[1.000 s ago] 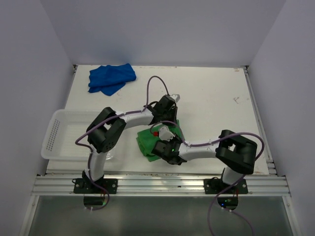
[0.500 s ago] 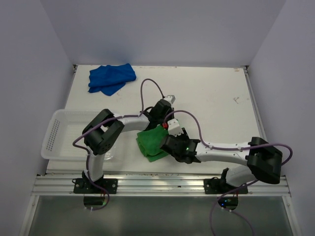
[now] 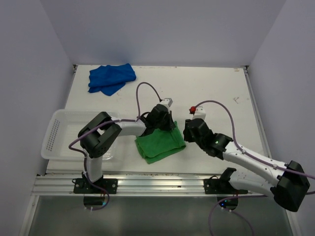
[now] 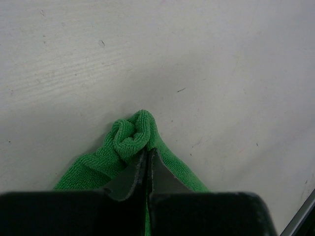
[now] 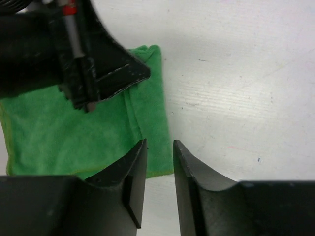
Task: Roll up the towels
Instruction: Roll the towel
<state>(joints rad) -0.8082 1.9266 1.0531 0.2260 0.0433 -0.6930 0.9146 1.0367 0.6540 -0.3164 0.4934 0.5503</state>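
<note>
The bright green towel lies spread on the table in front of the arms. My left gripper is shut on its far corner, which shows bunched up at the fingertips in the left wrist view; the gripper has its jaws pressed together. My right gripper is open by a narrow gap and empty, raised well above the table beside the towel's right edge, its fingertips framing that edge. The royal blue towel lies crumpled at the far left of the table.
The white perforated basket stands at the near left, beside the left arm's base. The table's raised rim runs along the right side. My left gripper's fingers show above the towel in the right wrist view.
My right arm has drawn back from over the green towel to its right side, now open and empty. The towel lies flatter and wider. My left gripper stays clamped on the far corner.
</note>
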